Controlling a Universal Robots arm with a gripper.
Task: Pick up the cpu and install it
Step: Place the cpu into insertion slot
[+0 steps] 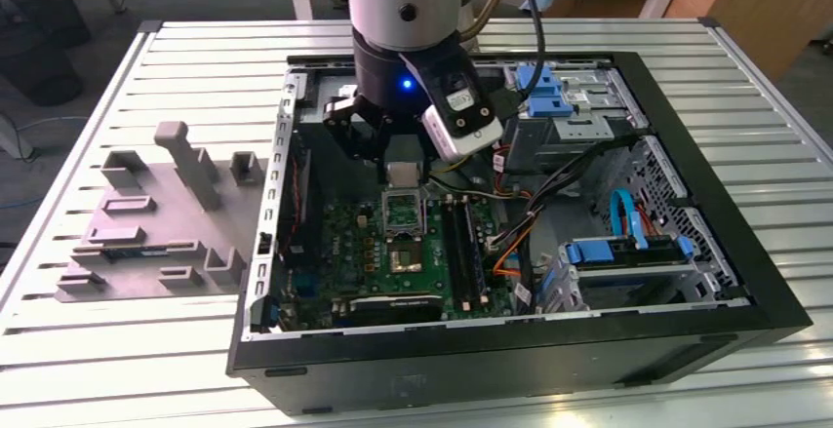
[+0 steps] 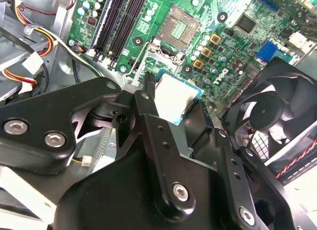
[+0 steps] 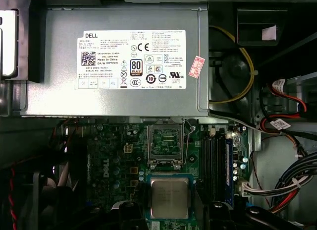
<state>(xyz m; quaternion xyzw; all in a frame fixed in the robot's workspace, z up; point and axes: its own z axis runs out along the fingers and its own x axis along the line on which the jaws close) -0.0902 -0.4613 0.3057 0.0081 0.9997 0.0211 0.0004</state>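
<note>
The cpu (image 1: 404,172), a small square chip with a silvery metal top, hangs above the motherboard inside the open computer case. My gripper (image 1: 404,165) is shut on it, with black fingers (image 2: 146,98) pressing on two opposite edges. In the second wrist view the cpu (image 2: 173,97) (image 3: 169,197) sits a short way from the socket (image 2: 184,28) (image 3: 167,143), above the board and not over it. The socket's metal frame stands open and its contact field is bare. In the exterior view the socket (image 1: 402,212) lies just below the held chip.
The grey power-supply box (image 3: 119,61) borders the socket. Memory slots (image 2: 119,22) and bundled cables (image 3: 287,180) run alongside it, and a black case fan (image 2: 277,116) stands close by. A grey plastic tray (image 1: 143,233) with posts lies outside the case on the exterior view's left.
</note>
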